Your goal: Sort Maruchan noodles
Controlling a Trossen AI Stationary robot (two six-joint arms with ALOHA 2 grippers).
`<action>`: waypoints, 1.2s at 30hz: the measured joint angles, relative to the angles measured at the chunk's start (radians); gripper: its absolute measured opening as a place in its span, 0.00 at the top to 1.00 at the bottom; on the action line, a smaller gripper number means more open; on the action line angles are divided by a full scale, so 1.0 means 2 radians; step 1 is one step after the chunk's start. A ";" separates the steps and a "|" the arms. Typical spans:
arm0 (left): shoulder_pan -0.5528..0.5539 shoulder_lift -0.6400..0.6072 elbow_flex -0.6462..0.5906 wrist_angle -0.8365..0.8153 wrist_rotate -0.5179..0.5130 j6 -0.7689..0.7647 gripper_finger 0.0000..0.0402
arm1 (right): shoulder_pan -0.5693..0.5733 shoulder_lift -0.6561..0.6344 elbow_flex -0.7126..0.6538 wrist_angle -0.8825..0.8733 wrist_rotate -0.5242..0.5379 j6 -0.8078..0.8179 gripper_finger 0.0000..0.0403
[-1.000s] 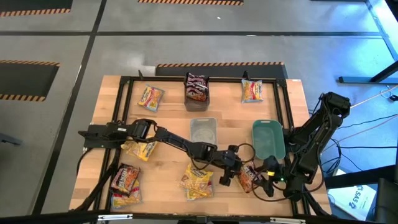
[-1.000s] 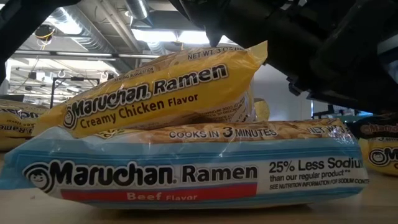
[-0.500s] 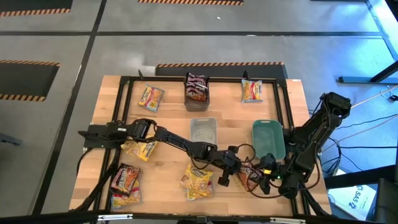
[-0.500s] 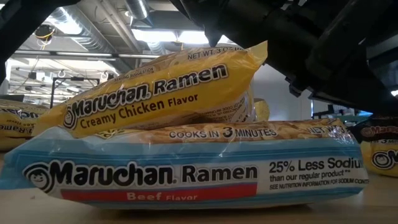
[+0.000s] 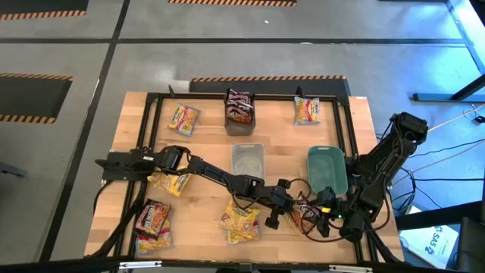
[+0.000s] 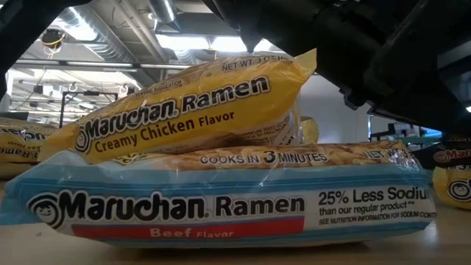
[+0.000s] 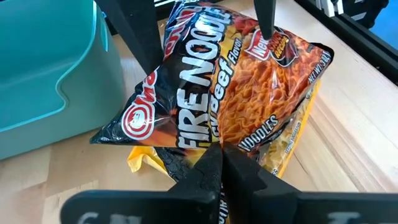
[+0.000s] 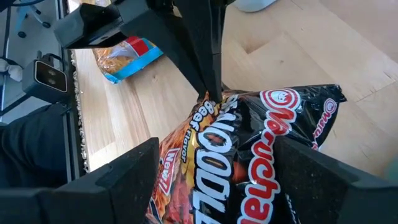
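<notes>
A dark Maruchan noodle packet with fire print (image 7: 205,81) lies near the table's front right, beside the teal bin (image 5: 327,168). It rests partly on a yellow packet (image 7: 292,140). My left gripper (image 5: 284,208) is shut on the dark packet's edge. My right gripper (image 8: 224,186) is open, one finger on either side of the same packet (image 8: 249,155); I cannot tell whether they touch it. Other noodle packets lie at the far left (image 5: 183,117), the far right (image 5: 307,110), the left (image 5: 173,182) and the near edge (image 5: 154,220) (image 5: 241,222). My left gripper pinches the dark packet's nearest edge (image 7: 214,144), about midway along it, between its two fingertips (image 8: 210,87). The fingers come slanting down from the table's left. The packet lies flat, its far part on the yellow packet and the table.
A dark grey bin (image 5: 240,110) with dark packets stands at the far middle, a clear bin (image 5: 248,159) at the centre. Close before the low camera a yellow Creamy Chicken packet (image 6: 191,110) leans on a blue beef packet (image 6: 213,202). A black frame (image 5: 151,114) rims the table.
My left gripper has shut on the dark packet's edge without moving from its place. My right gripper's fingers have hardly moved and stay open.
</notes>
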 joint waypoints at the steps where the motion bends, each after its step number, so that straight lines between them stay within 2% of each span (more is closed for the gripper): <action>1: 0.000 0.000 0.000 0.000 0.000 0.000 1.00 | 0.000 0.000 0.000 0.000 0.000 0.000 0.25; 14: -0.011 -0.017 0.000 -0.033 -0.049 0.017 1.00 | 0.000 0.000 0.000 0.000 -0.004 -0.001 0.25; 24: -0.009 -0.027 0.000 -0.053 -0.050 0.032 1.00 | 0.000 0.000 0.000 -0.001 0.000 -0.001 0.25; 36: -0.025 -0.027 0.000 -0.056 -0.086 0.056 1.00 | 0.000 0.000 0.000 -0.002 0.000 -0.001 0.25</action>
